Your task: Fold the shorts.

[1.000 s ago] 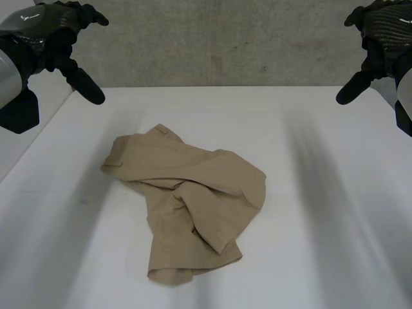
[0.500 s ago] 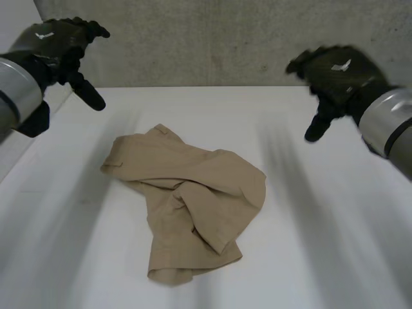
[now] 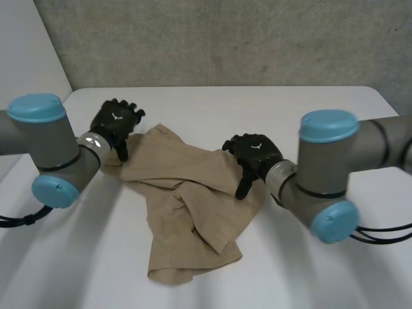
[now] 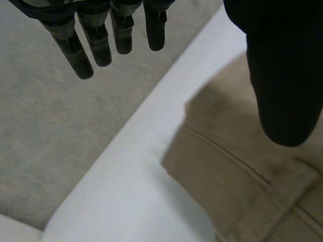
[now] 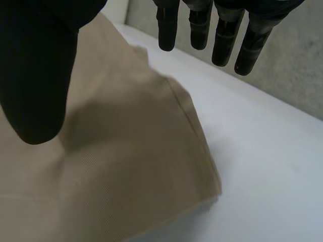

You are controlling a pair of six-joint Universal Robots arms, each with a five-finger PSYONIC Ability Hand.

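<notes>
Tan shorts [image 3: 193,199] lie crumpled mid-worktop [image 3: 322,109], one leg trailing toward the near edge. Heap unchanged from half a second back.

Both arms have dropped. Earlier the hands hung high and wide apart near the far edge; now both are low at the cloth.

Left hand [image 3: 114,125]: at the shorts' far left corner, by the seamed hem. Fingers [image 4: 96,40] straight and spread, thumb well apart from them, gripping nothing. Thumb over the cloth, fingers out past its edge over bare worktop.

Right hand [image 3: 254,154]: at the right edge of the shorts. Fingers likewise straight, thumb apart, nothing pinched. Thumb over the fabric, fingers beyond the hem.

Cannot tell whether either thumb touches the cloth.
</notes>
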